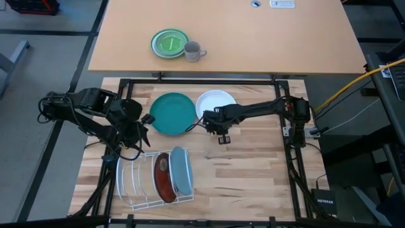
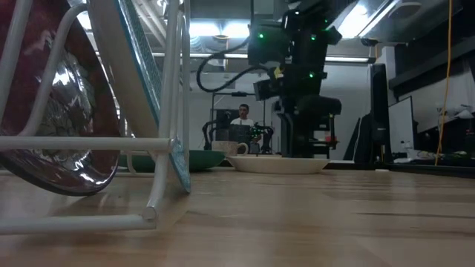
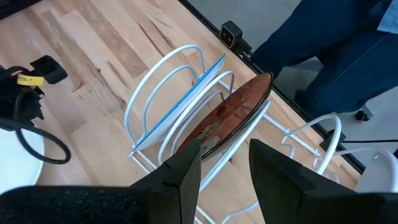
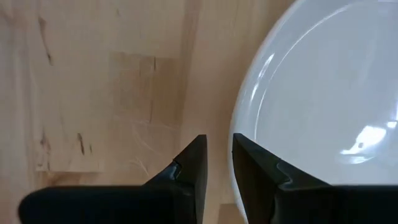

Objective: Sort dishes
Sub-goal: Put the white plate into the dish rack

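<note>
A robotics lab: a framed wooden tabletop (image 1: 247, 164), cables on grey floor, monitors (image 2: 399, 126) and a seated person (image 2: 241, 117) behind.

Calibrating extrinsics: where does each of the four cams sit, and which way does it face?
High: overhead, straight down; both arms, round dark teal plate.
Low: table height, looking level; white wire rack, an arm beyond.
Left wrist: left gripper open above rack, dark red flowered plate.
Right wrist: right gripper, fingers slightly apart, at the plain white round plate rim.
Shared: high and left wrist both show rack.
</note>
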Robot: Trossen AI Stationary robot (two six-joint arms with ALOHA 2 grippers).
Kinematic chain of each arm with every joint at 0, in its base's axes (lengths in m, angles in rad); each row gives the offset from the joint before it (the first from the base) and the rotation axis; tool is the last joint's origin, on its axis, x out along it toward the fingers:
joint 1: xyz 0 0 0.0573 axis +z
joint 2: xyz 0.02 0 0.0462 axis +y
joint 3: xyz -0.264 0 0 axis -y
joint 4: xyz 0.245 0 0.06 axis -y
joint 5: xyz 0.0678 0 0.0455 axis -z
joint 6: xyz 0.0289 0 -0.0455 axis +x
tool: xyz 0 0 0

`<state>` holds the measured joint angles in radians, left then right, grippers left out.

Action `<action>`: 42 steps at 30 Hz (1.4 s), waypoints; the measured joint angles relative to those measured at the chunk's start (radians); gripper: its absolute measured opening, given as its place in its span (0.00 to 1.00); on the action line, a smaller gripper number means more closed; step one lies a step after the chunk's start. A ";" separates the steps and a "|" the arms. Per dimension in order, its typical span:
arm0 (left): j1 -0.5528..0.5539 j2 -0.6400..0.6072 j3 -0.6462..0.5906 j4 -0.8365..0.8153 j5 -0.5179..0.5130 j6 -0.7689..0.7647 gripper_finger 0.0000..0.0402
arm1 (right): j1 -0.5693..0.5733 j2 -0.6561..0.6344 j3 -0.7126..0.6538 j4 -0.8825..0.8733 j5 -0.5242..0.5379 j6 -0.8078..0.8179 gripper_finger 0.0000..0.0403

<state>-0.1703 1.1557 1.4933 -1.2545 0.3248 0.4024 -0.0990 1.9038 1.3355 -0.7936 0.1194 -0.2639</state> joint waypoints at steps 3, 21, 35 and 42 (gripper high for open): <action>0.000 0.000 0.000 0.000 0.000 0.008 0.31 | 0.000 0.000 -0.023 0.019 0.012 0.005 0.20; 0.000 0.000 0.000 0.001 0.000 0.024 0.31 | 0.000 -0.001 -0.055 0.103 0.063 0.027 0.20; 0.000 0.000 -0.001 0.001 0.000 0.032 0.31 | 0.001 -0.003 -0.042 0.081 0.072 0.027 0.20; 0.000 0.000 -0.001 0.001 0.000 0.032 0.31 | 0.001 -0.003 -0.042 0.090 0.138 0.027 0.20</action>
<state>-0.1703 1.1557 1.4925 -1.2537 0.3248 0.4343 -0.0980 1.9007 1.2938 -0.7037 0.2576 -0.2365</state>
